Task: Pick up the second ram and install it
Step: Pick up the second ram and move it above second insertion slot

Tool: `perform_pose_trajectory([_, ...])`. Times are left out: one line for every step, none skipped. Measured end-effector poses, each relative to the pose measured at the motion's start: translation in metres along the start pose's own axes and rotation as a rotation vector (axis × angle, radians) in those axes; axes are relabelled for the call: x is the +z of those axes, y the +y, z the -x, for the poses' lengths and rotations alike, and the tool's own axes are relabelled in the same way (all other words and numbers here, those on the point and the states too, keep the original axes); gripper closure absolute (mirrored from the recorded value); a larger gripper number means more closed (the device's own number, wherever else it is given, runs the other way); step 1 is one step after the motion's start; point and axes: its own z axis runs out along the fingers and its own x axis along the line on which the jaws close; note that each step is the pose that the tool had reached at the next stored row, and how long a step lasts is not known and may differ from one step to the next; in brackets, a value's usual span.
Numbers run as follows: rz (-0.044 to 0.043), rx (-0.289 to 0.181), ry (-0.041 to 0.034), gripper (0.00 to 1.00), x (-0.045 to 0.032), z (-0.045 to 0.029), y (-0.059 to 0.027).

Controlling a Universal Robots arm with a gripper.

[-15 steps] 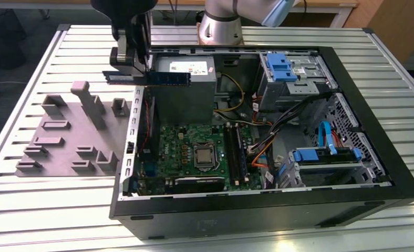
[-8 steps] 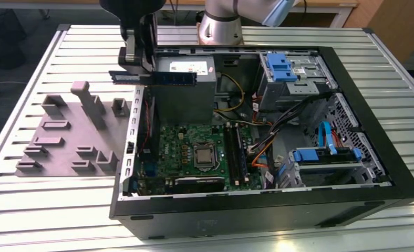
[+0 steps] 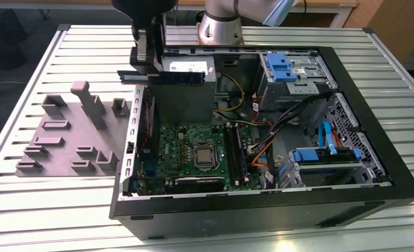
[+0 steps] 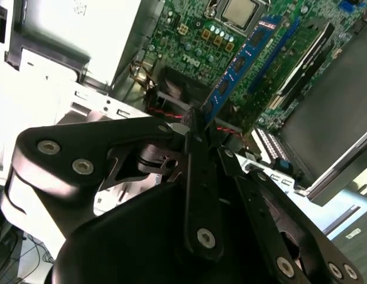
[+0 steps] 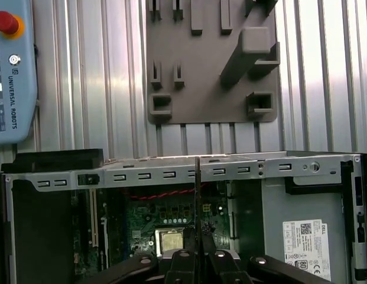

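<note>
Gripper (image 3: 148, 75) clamps the second ram (image 3: 184, 77); thin blue board, dark chips.

Robotics laboratory or test workshop. A ribbed aluminium table (image 3: 45, 210) carries an opened desktop computer case (image 3: 263, 210), a grey moulded fixture plate (image 3: 60, 142) and, at its far edge, the robot arm's base (image 3: 219, 26). A teach pendant (image 5: 12, 77) with a red stop button appears in the first wrist view.

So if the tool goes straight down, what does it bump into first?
Probably the metal side rim of the computer case. The tool holds the memory stick, which would touch first. Depth is hard to judge.
</note>
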Motion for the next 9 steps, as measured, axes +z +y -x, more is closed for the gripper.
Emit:
perform_pose_trajectory([0.0,0.0,0.0,0.86,0.0,0.0002,-0.002])
perform_pose_trajectory([0.0,0.0,0.0,0.86,-0.0001,0.0003,-0.0039])
perform_pose_trajectory([0.0,0.0,0.0,0.86,-0.0001,0.0004,-0.0055])
perform_pose_trajectory([0.0001,0.0,0.0,0.86,-0.0001,0.0006,-0.0069])
perform_pose_trajectory([0.0,0.0,0.0,0.86,-0.0001,0.0007,-0.0082])
perform_pose_trajectory([0.0001,0.0,0.0,0.86,-0.0002,0.0008,-0.0096])
perform_pose_trajectory([0.0001,0.0,0.0,0.86,-0.0002,0.0009,-0.0108])
perform_pose_trajectory([0.0001,0.0,0.0,0.86,-0.0003,0.001,-0.0123])
perform_pose_trajectory([0.0001,0.0,0.0,0.86,-0.0003,0.0011,-0.0138])
